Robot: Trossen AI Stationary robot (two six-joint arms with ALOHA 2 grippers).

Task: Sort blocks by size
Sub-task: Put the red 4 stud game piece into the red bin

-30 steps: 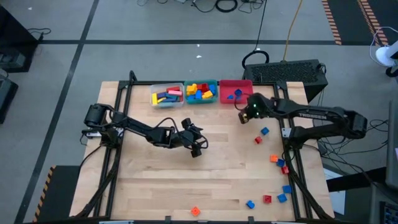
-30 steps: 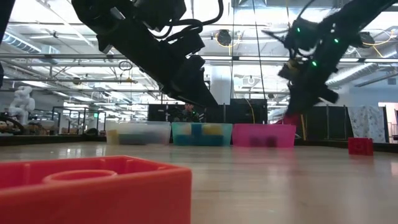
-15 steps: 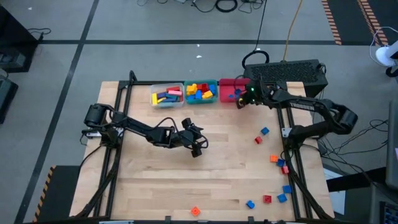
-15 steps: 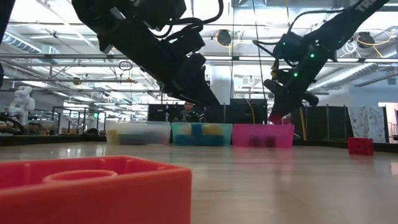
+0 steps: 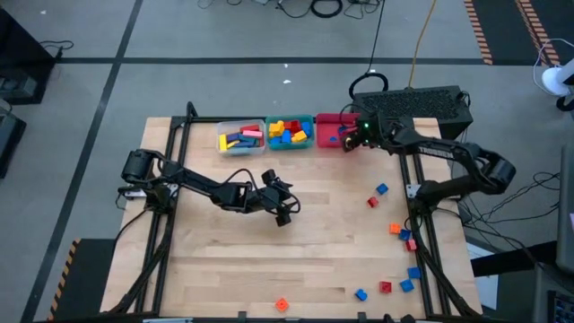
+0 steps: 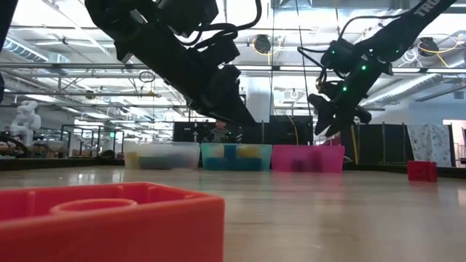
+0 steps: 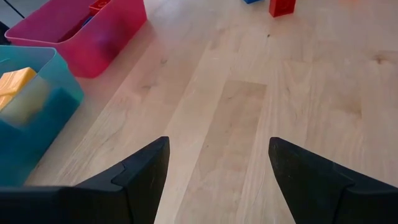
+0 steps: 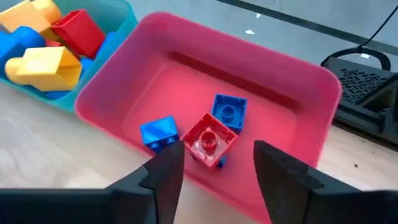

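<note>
Along the far edge of the table [image 5: 206,269] the three bins sit in a row: the clear bin [image 5: 240,136] with long bars, the teal bin [image 5: 291,131] with medium bricks, the red bin [image 5: 334,131] with tiny cubes. At mid-table the left gripper [image 5: 283,208] hangs low, fingers spread wide on nothing, waiting. Over at the red bin, the right gripper [image 8: 214,163] hovers above the near wall, fingers apart, and a small red cube [image 8: 209,139] sits just beyond them beside two blue cubes [image 8: 227,111]; whether it is touching the bin floor, I can't tell. This looks like the drop-off step. Next, I'd say, that arm swings to the loose blocks [image 5: 397,235] on the right side, lining up on one.
</note>
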